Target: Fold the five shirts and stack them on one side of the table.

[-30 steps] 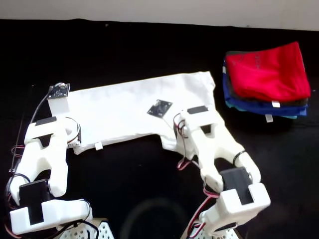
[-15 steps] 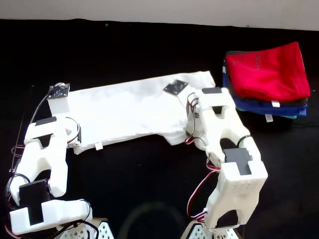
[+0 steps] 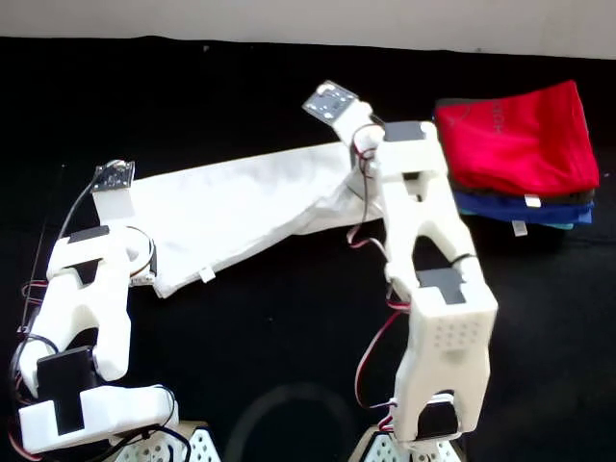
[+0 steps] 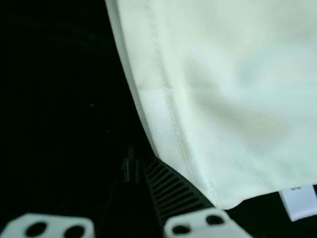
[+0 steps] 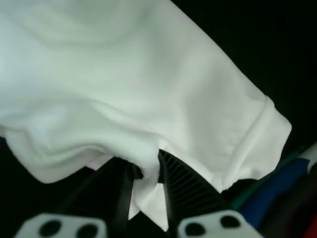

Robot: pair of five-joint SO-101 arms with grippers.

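Note:
A white shirt lies stretched across the black table as a narrow slanted band. My right gripper is shut on its right end, held raised at the far side just left of the stack; in the right wrist view bunched cloth is pinched between the black fingers. My left gripper is at the shirt's left end, near the hem corner. The left wrist view has the hem running down to the closed fingertips. Folded shirts are stacked at the right, red on top.
A small white tag hangs at the shirt's near edge. The stack sits close to the right arm's elbow. Bare black table lies in front of the shirt and along the far side. Both arm bases stand at the near edge.
My right gripper has carried the shirt's near right part away from me toward the far side, narrowing the shirt into a slanted band. The left arm has stayed still.

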